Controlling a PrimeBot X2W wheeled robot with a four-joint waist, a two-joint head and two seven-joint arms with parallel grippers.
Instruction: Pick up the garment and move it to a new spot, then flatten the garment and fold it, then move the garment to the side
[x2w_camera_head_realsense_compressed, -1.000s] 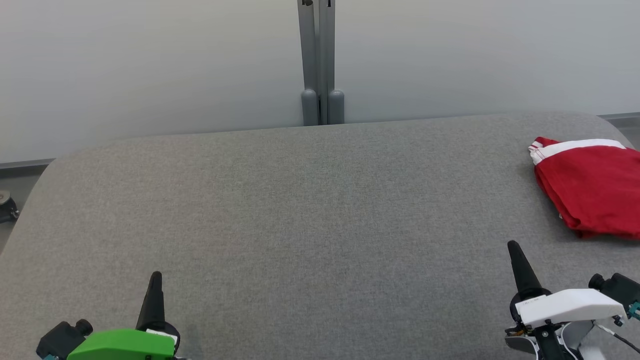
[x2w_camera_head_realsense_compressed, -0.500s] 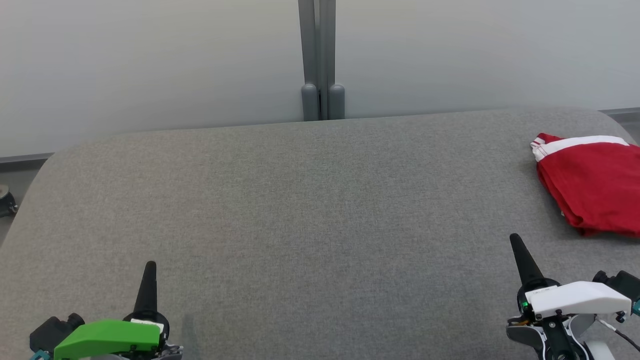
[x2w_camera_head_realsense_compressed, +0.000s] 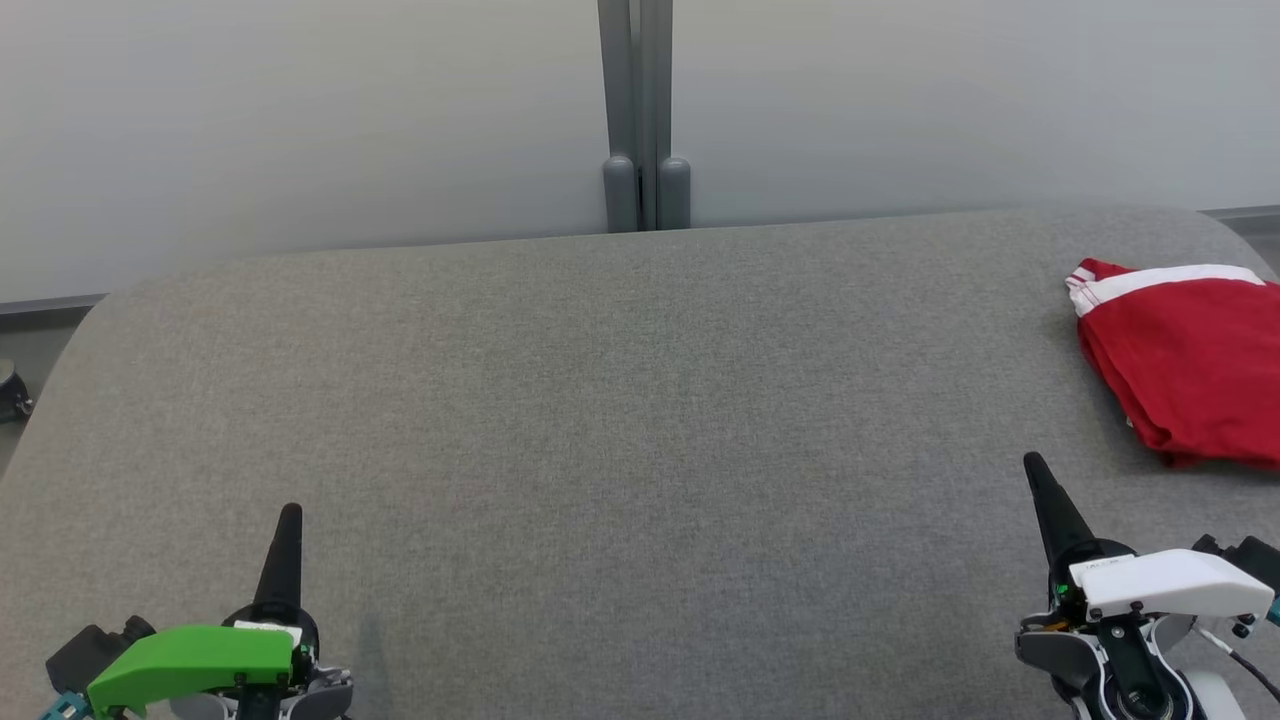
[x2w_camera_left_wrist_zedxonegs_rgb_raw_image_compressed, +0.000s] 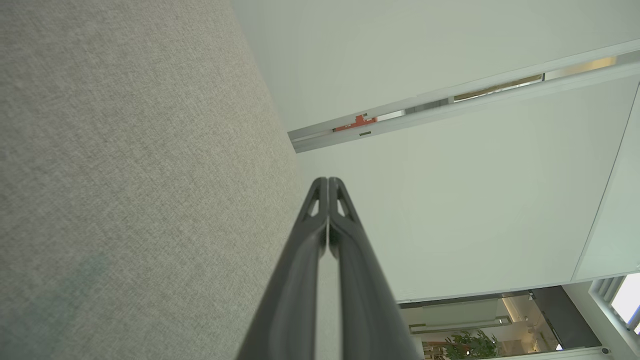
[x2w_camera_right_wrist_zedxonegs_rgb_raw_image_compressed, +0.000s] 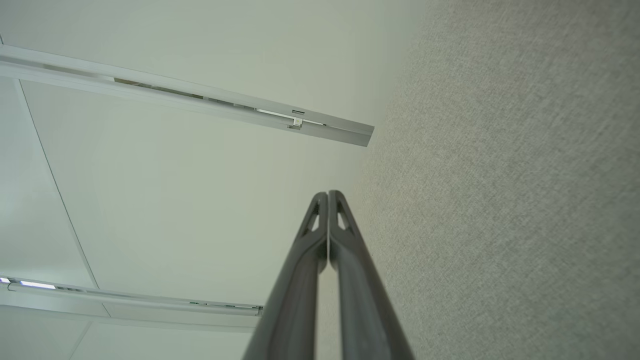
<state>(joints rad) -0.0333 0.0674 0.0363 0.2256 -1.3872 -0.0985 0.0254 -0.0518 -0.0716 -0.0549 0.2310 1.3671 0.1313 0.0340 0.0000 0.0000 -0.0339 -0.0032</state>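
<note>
Left gripper (x2w_camera_head_realsense_compressed: 288, 515) sits at the desk's (x2w_camera_head_realsense_compressed: 640, 400) near left corner, fingers pressed tight together, nothing between them. Right gripper (x2w_camera_head_realsense_compressed: 1035, 468) is the same at the near right corner: tips pinched together, empty, clear of the cloth. And there's the garment (x2w_camera_head_realsense_compressed: 1190, 370), red with a white band, folded, lying at the right edge toward the far corner, apart from both grippers. In the wrist views each pair of fingers meets at the tips, bare grey desk beside them
</note>
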